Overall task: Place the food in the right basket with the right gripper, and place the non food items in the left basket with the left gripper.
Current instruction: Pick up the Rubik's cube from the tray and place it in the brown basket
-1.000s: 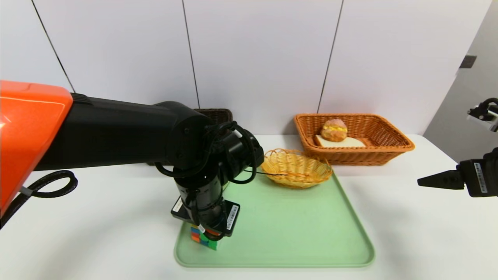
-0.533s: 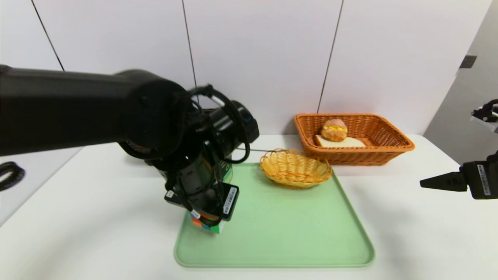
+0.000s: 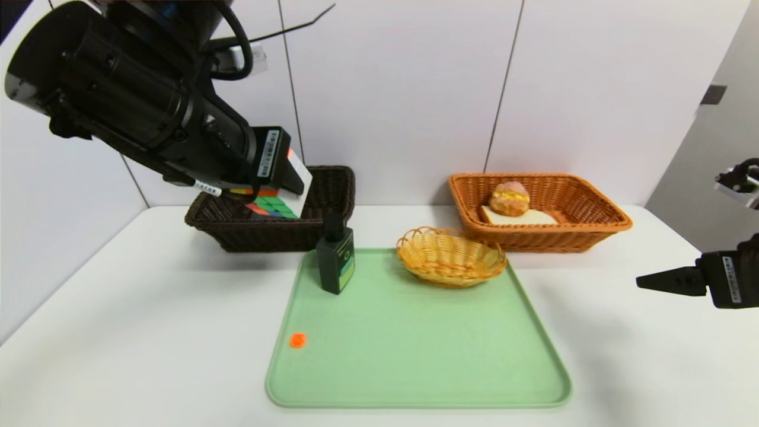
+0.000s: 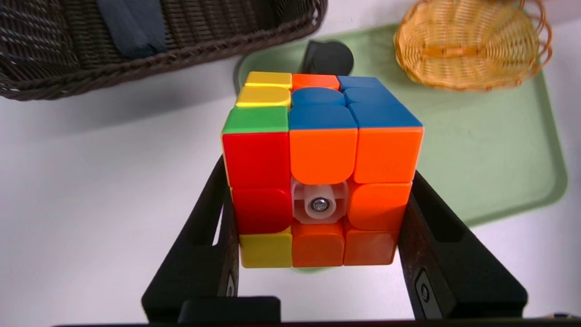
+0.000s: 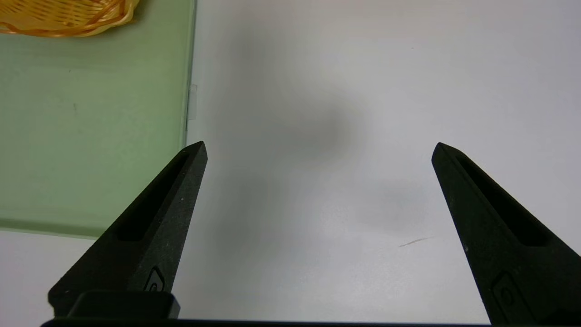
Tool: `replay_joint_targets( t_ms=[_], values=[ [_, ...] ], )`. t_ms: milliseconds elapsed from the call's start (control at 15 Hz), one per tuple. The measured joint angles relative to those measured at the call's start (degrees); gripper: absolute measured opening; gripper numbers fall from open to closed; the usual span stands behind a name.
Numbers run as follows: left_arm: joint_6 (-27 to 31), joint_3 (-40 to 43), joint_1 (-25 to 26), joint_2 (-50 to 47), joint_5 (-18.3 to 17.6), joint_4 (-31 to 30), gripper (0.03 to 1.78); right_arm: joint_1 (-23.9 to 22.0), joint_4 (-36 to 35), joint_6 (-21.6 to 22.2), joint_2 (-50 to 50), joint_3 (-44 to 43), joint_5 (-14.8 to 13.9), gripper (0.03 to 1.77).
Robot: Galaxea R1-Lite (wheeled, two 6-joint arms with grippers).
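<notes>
Black and glossy, the left gripper hangs in the air by the near rim of the large rectangular dark brown wicker basket, its jaws clamped on opposite sides of one multicoloured puzzle cube. The cube shows red, orange, yellow, green and blue tiles; on the face turned to the wrist camera, the centre tile is gone, baring a pale plastic core with a small screw. One small round orange piece lies on the pale green rectangular plastic tray, near its front left corner.

Three baskets stand on the white desk. The dark brown one, at the back left, holds one rolled dark grey cloth. The large rectangular orange-tan wicker basket, at the back right, holds two food items: one square slice of white bread with tan crust, lying flat, and one round brown bun with yellow filling, resting on the slice. The small oval yellow wicker basket sits on the tray's far edge. One dark green-black bottle with a black cap stands upright at the tray's far left corner, just in front of the dark basket.

At the right edge of the desk, the all-black right gripper hovers above bare desk beside the tray, its jaws spread wide and holding nothing.
</notes>
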Motion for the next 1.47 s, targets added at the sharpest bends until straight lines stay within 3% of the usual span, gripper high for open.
replay_joint_targets(
  t_ms=[267, 1000, 1200, 1467],
  values=[
    [-0.06, 0.52, 5.01, 1.35, -0.22, -3.99, 0.95, -0.11, -0.02, 0.07, -0.35, 0.11, -0.28, 1.71],
    [-0.06, 0.57, 5.75, 2.86, -0.02, -4.57, 0.95, -0.15, -0.06, -0.11, -0.52, 0.50, -0.06, 1.71],
    [-0.11, 0.57, 6.89, 5.24, -0.66, -8.46, 0.95, -0.17, -0.06, -0.04, -0.55, 1.21, -0.06, 1.71],
    [0.41, 0.57, 8.98, 11.28, -3.58, -18.71, 0.95, -0.23, -0.09, 0.00, -0.57, 1.29, -0.15, 1.71]
  ],
)
